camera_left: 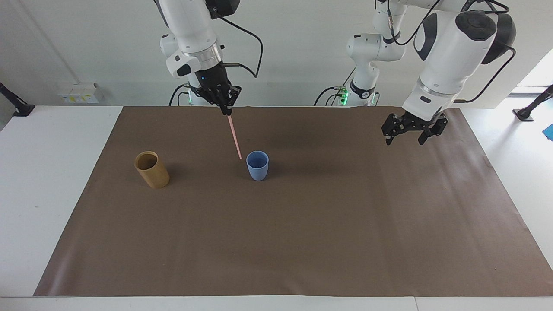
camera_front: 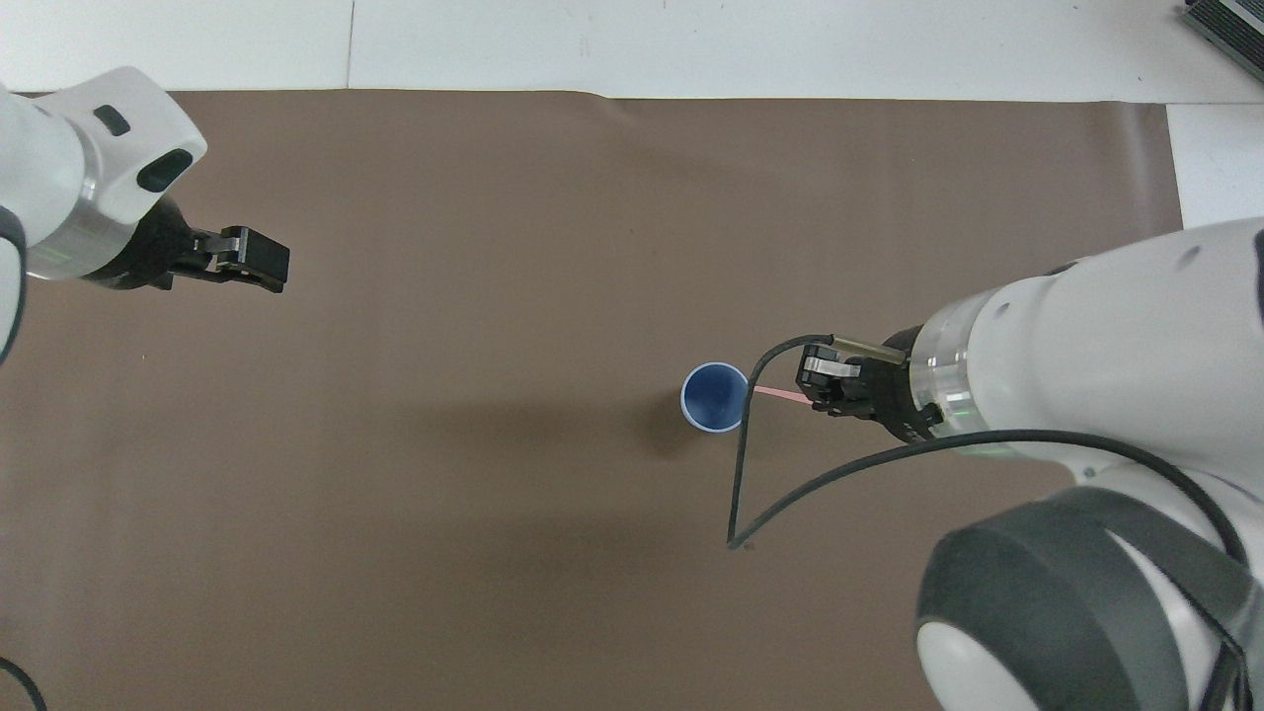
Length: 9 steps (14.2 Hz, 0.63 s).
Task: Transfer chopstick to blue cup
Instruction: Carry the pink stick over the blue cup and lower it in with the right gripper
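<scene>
My right gripper [camera_left: 226,111] is shut on the top end of the pale pink chopstick [camera_left: 234,137], which hangs tilted in the air. Its lower tip is just beside the rim of the blue cup [camera_left: 257,165], toward the right arm's end of the table, not inside it. The overhead view shows the right gripper [camera_front: 815,385], the chopstick [camera_front: 780,394] and the blue cup [camera_front: 715,397] close together. The blue cup stands upright mid-mat and looks empty. My left gripper [camera_left: 404,141] is open and empty, raised over the mat toward the left arm's end; it also shows in the overhead view [camera_front: 267,267].
A tan bamboo-coloured cup [camera_left: 151,169] stands on the brown mat [camera_left: 302,237] toward the right arm's end, level with the blue cup; my right arm hides it in the overhead view. White table [camera_left: 52,181] surrounds the mat.
</scene>
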{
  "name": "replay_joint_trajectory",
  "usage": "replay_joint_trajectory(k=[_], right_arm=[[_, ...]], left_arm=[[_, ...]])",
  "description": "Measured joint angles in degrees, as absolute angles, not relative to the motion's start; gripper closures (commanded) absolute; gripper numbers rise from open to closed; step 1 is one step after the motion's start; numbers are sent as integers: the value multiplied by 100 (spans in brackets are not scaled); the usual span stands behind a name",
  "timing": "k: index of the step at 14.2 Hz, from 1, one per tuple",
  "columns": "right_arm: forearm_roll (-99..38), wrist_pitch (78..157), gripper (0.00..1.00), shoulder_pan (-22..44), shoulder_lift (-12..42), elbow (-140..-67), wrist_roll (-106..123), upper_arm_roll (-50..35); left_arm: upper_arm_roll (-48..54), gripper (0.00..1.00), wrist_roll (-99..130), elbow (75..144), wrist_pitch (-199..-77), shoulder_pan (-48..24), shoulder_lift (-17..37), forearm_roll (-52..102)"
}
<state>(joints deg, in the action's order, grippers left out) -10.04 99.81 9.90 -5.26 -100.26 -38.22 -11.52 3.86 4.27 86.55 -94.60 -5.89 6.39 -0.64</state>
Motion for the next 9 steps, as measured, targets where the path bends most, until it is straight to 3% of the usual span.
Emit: replay_joint_trajectory(k=[3, 9], right_arm=[[-1008, 10008, 100, 1178, -488, -10047, -3893, -1153], [-1008, 10511, 100, 1183, -346, -10518, -3254, -1144]], left_arm=[[372, 0, -195, 8649, -9240, -199, 459, 64], [398, 0, -312, 8626, -8558, -179, -200, 81]])
